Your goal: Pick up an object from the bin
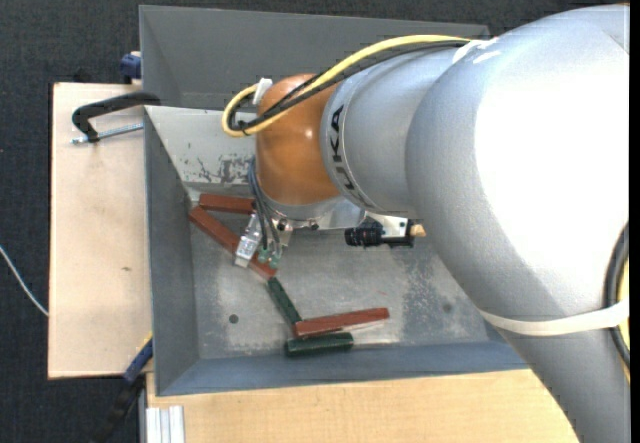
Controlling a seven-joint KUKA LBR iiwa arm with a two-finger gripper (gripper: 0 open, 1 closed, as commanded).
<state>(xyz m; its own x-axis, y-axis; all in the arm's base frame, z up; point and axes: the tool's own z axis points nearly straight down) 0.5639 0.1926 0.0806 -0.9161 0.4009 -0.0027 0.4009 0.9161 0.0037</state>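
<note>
The KUKA arm reached into the grey metal bin from the right, its orange wrist cover and a looped yellow cable hanging over the bin's left half. The gripper stood low over the floor at the lower right end of a slanted reddish-brown bar, which ran up and to the left toward the bin's left wall. Whether the gripper was spread or closed, and whether it touched or gripped the bar, could not be made out from above. A shorter reddish-brown piece lay just beyond that bar, nearer the back wall. Just below the gripper a dark green stick lay at a slant, leading down to a flat red-brown strip and a dark green bar that lay side by side near the front wall. A black cylindrical object lay to the gripper's right, partly under the arm.
</note>
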